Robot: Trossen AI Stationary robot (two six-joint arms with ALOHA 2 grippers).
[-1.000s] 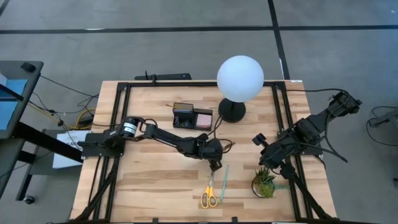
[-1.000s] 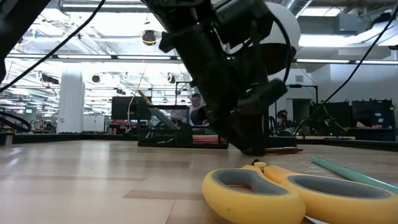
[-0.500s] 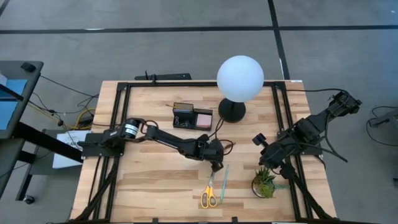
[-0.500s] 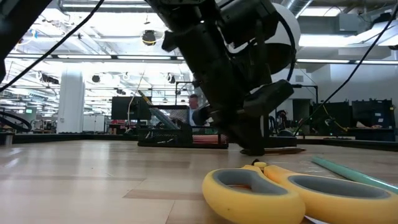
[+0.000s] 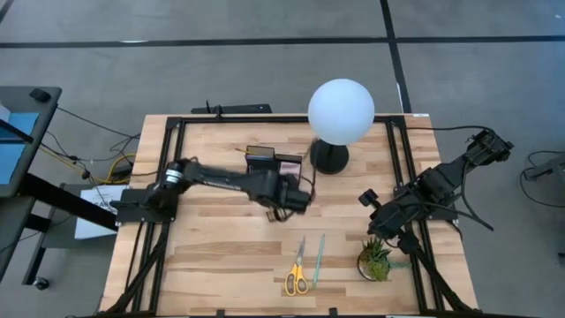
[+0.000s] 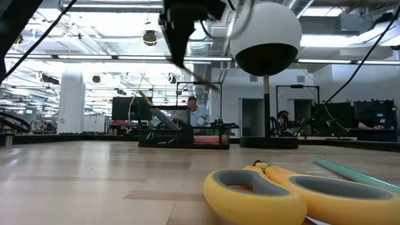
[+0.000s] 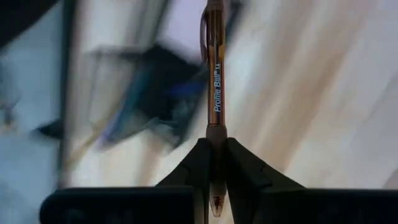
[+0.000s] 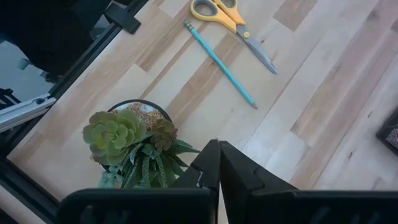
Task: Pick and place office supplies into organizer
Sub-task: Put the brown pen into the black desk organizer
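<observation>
My left gripper [image 5: 290, 200] hangs above the table's middle, just on the near side of the black organizer [image 5: 272, 164], and is shut on a brown see-through pen [image 7: 215, 81]. In the low view the pen [image 6: 199, 77] shows as a thin slanted line high above the wood. Yellow-handled scissors [image 5: 297, 270] and a teal pencil [image 5: 317, 258] lie flat near the table's front edge. At the right my right gripper [image 8: 217, 148] waits, shut and holding nothing, above a potted plant [image 8: 127, 140]. My left gripper pinches the pen between its two fingers at the dark brown grip section [image 7: 215, 132] close to one end. The short end pokes back between the fingers; the long printed barrel sticks out past the fingertips. The pen is lifted clear of the table and slants.
A white globe lamp [image 5: 341, 110] on a black base [image 5: 328, 157] stands right of the organizer. The small green plant [image 5: 375, 261] sits at the near right. A black frame [image 5: 168, 177] runs around the tabletop. Bare wood lies at the near left.
My left gripper has risen from the tabletop by the scissors' blades and moved toward the far edge, toward the organizer. The pen that lay on the wood there is now lifted clear in its fingers. Scissors and teal pencil have stayed put.
</observation>
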